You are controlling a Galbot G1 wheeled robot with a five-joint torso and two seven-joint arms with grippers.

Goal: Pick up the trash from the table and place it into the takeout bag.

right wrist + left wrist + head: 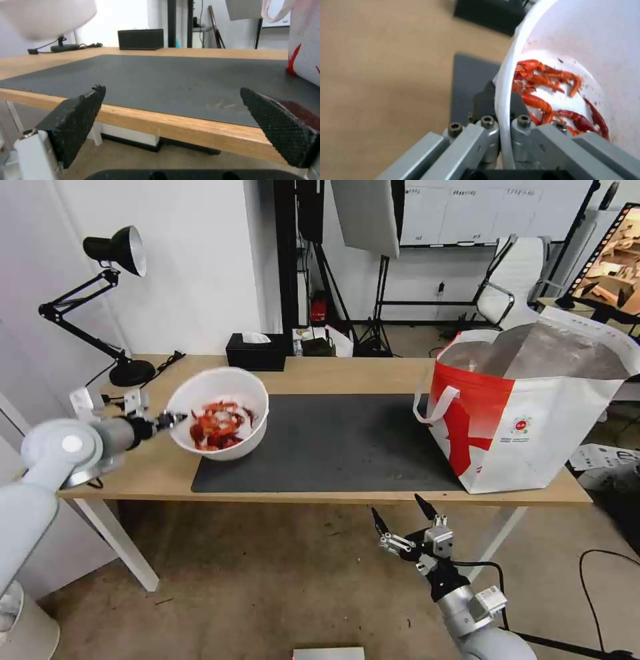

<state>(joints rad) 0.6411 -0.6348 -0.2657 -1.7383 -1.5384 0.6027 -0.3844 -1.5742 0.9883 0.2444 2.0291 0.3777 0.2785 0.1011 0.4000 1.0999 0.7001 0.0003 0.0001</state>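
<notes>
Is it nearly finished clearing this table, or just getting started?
Hard to say what's already bagged; the takeout bag hides its contents. In hand: the left gripper clamps the rim of the bowl of red shells, tilted above the table. Left: carrying it to the bag. The right gripper waits open below the table edge.

Bag: we see its upper right corner cut off by the frame's right edge.
Bag's inside: partly hidden from us.

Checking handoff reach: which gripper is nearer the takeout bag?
Right. The right gripper hangs open below the table edge, near the takeout bag; the left gripper clamps the bowl rim far across the mat.
</notes>
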